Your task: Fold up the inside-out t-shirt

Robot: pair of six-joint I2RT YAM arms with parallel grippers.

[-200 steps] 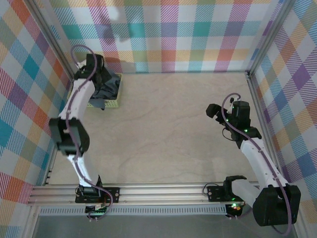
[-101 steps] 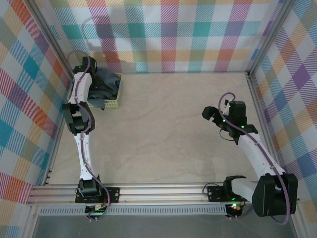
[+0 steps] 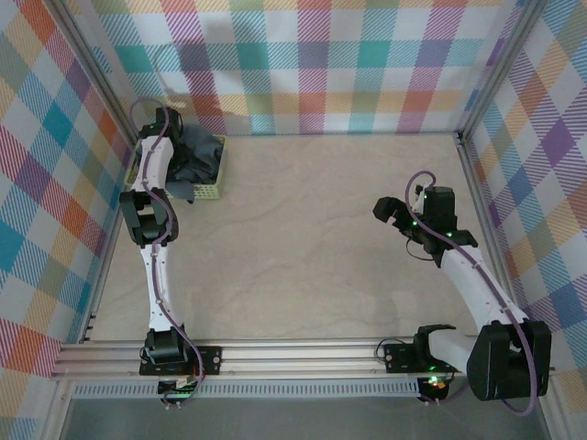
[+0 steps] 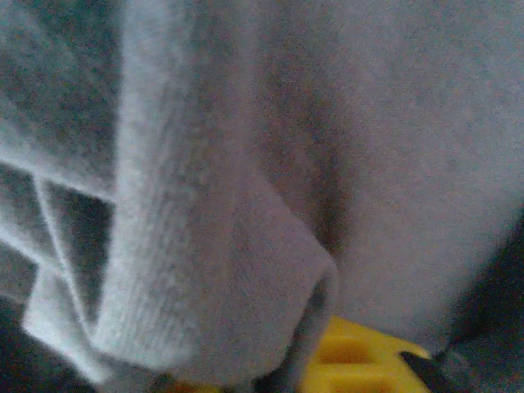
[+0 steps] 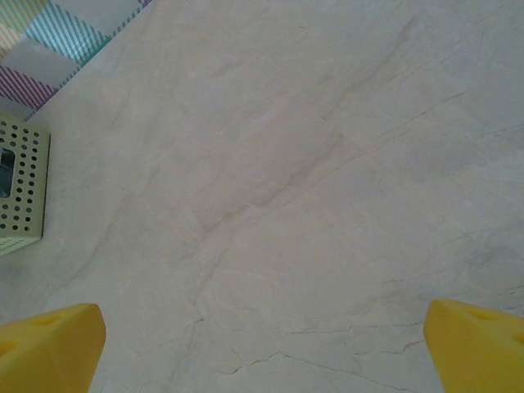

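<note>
**Left arm reached far, right arm bent with fingers wide**

The left arm (image 3: 151, 266) is extended from its base along the left side to the far left corner, and the left gripper (image 3: 172, 137) is pointed downward. One yellow finger (image 4: 352, 360) is partly seen; the pair is nearly closed. The right arm (image 3: 472, 275) is bent at mid-right, the right gripper (image 3: 390, 211) is aimed leftward, and its fingers (image 5: 49, 344) are spread wide.

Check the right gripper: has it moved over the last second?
Yes. The right gripper shifted slightly left in the top view, farther from the right-hand frame rail.
</note>
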